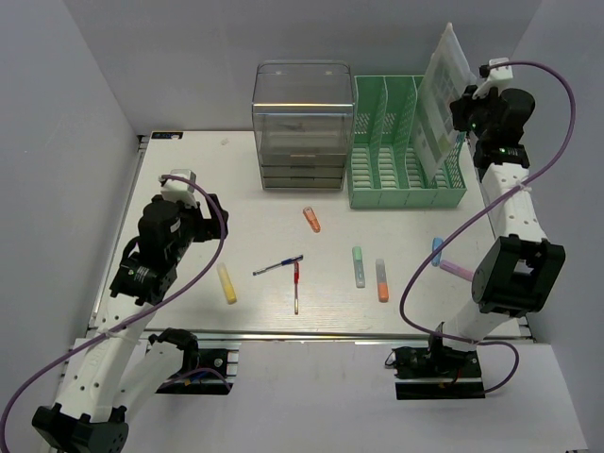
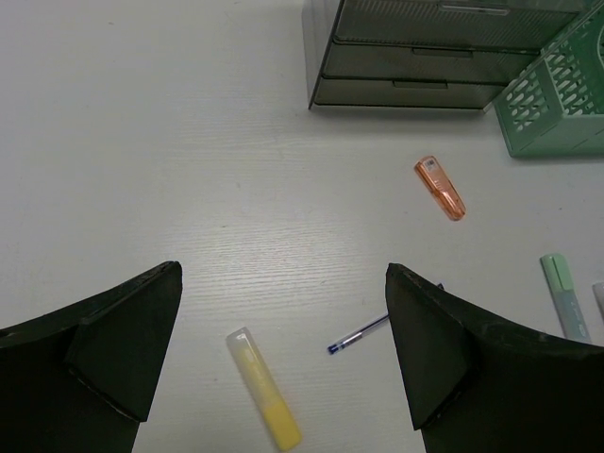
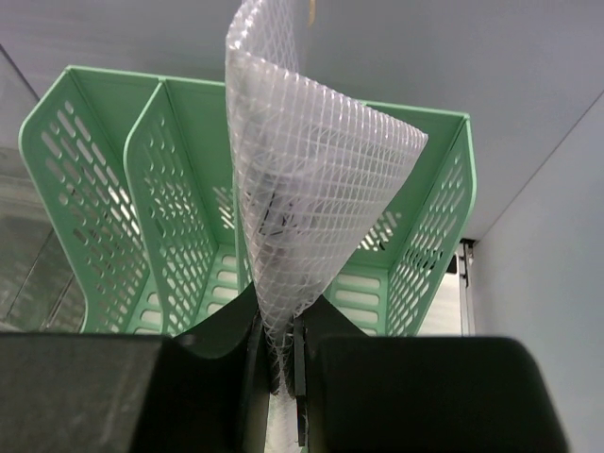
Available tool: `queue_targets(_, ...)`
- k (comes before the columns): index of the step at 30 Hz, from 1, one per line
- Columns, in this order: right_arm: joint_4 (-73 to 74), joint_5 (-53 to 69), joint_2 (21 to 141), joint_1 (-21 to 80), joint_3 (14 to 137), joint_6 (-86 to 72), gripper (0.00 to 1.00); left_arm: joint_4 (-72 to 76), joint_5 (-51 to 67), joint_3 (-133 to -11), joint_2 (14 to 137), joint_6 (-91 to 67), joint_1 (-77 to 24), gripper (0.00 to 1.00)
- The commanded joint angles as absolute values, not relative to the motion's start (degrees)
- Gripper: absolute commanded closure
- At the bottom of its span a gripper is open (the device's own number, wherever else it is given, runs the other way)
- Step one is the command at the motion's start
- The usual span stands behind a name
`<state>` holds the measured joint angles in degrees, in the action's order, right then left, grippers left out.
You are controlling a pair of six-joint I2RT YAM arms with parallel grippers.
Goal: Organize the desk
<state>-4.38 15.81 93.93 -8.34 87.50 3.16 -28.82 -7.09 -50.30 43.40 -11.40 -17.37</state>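
Observation:
The off-white desk (image 1: 203,160) carries loose stationery. My right gripper (image 1: 464,121) is shut on a clear mesh zip pouch (image 1: 440,106) and holds it tilted above the right slot of the green file rack (image 1: 401,156). In the right wrist view the pouch (image 3: 311,189) rises curled from between my shut fingers (image 3: 283,349) over the rack (image 3: 113,198). My left gripper (image 1: 209,223) is open and empty above the desk's left part. In the left wrist view it (image 2: 283,283) hovers over a yellow highlighter (image 2: 264,389) and a blue pen (image 2: 363,335).
A clear drawer unit (image 1: 302,127) stands left of the rack. On the desk lie a yellow highlighter (image 1: 227,282), blue pen (image 1: 277,266), red pen (image 1: 296,286), orange highlighter (image 1: 312,219), green highlighter (image 1: 359,266), grey-orange highlighter (image 1: 381,280), blue highlighter (image 1: 437,250) and pink highlighter (image 1: 457,269).

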Motion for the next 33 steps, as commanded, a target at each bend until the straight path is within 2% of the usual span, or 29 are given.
queue_targets(1, -13.4, 15.6, 94.3, -8.5, 88.5, 2.6, 1.00, -29.4, -7.7, -52.2, 43.3, -10.7, -17.1, 0.02)
queue_targets(19, -13.3, 15.8, 97.3, -8.4, 81.7, 5.7, 1.00, -29.9, -7.1, -52.3, 43.7, -11.5, -17.1, 0.02)
queue_targets(20, -13.3, 15.9, 97.3, -8.4, 81.3, 6.2, 0.97, -29.7, -7.0, -52.2, 43.7, -11.6, -17.1, 0.02)
queue_targets(21, -13.4, 16.3, 97.3, -8.3, 80.8, 6.5, 0.87, -29.8, -6.8, -52.1, 43.6, -11.7, -17.1, 0.02)
queue_targets(22, -13.3, 16.4, 97.2, -8.4, 80.0, 6.9, 0.73, -29.8, -6.8, -52.1, 43.6, -11.7, -17.1, 0.02)
queue_targets(24, -12.9, 17.0, 96.9, -8.3, 79.4, 7.1, 0.58, -29.9, -6.7, -52.1, 43.6, -11.6, -17.1, 0.02)
queue_targets(25, -12.7, 17.3, 96.8, -8.3, 79.0, 7.2, 0.39, -30.0, -6.6, -52.2, 43.6, -11.6, -17.1, 0.02)
queue_targets(27, -12.1, 17.8, 96.2, -8.4, 78.7, 7.6, 0.27, -30.1, -6.5, -52.4, 43.7, -11.5, -17.1, 0.02)
queue_targets(28, -12.0, 17.8, 96.0, -8.4, 78.1, 7.8, 0.11, -30.2, -6.3, -52.5, 43.6, -11.5, -17.1, 0.02)
queue_targets(33, -10.1, 17.2, 92.2, -8.8, 77.4, 8.0, 0.11, -30.0, -3.9, -52.7, 43.9, -12.0, -17.1, 0.02)
